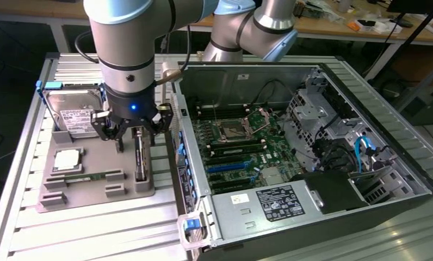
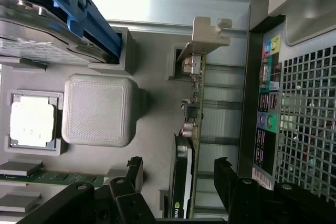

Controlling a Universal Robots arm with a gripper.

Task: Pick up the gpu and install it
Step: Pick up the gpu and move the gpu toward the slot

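The gpu (image 2: pixel 195 103) stands on its edge in a slot of the grey tray (image 1: pixel 93 190), its silver bracket (image 2: pixel 207 35) at the end away from the gripper (image 2: pixel 178 163). The fingers (image 2: pixel 223 177) are spread apart and straddle the card, one on each face, with a gap on either side. In the exterior view the gripper (image 1: pixel 133 133) hangs just over the gpu (image 1: pixel 140 157), between the hard drive (image 1: pixel 75 111) and the open computer case (image 1: pixel 238 73) on the tabletop (image 1: pixel 93 234).
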